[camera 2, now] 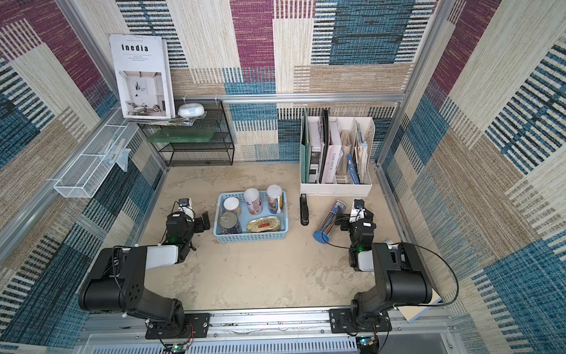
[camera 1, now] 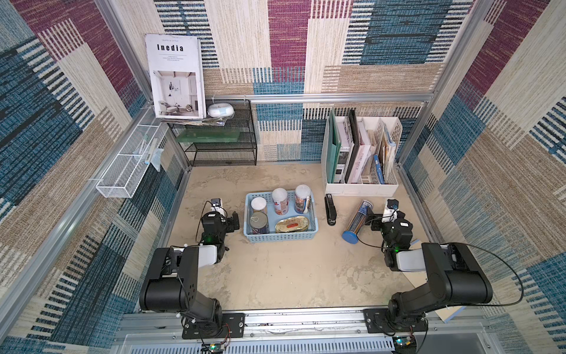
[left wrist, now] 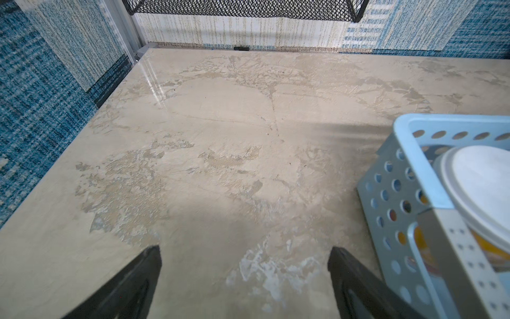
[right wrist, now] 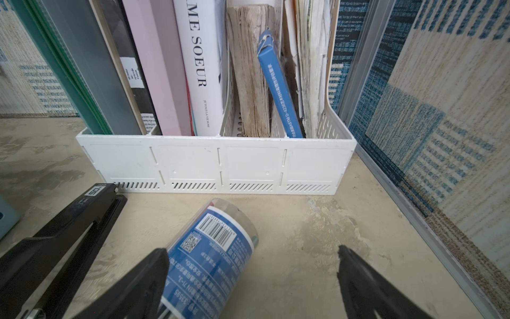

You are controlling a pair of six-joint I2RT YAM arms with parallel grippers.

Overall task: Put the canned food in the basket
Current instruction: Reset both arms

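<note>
The light-blue perforated basket [camera 1: 280, 236] [camera 2: 251, 236] stands mid-table in both top views. All the canned food I see is inside it: three upright white-lidded cans [camera 1: 258, 204] [camera 1: 280, 200] [camera 1: 303, 198], a silver-topped tin [camera 1: 259, 221] and a flat oval gold tin [camera 1: 292, 225]. My left gripper [camera 1: 235, 221] [left wrist: 245, 251] hangs open just left of the basket wall [left wrist: 397, 193], over bare table, with one white lid [left wrist: 485, 187] in its wrist view. Right of the basket, my right gripper [camera 1: 372, 222] [right wrist: 252, 252] is open and holds nothing.
A clear tube with a blue cap [camera 1: 356, 222] [right wrist: 215, 248] lies by one right finger. A black stapler [camera 1: 330, 210] [right wrist: 55, 229] lies between tube and basket. A white file organizer [camera 1: 361, 187] stands back right, a black mesh shelf [camera 1: 220, 138] back left, a white wire basket [camera 1: 125, 171] on the left wall.
</note>
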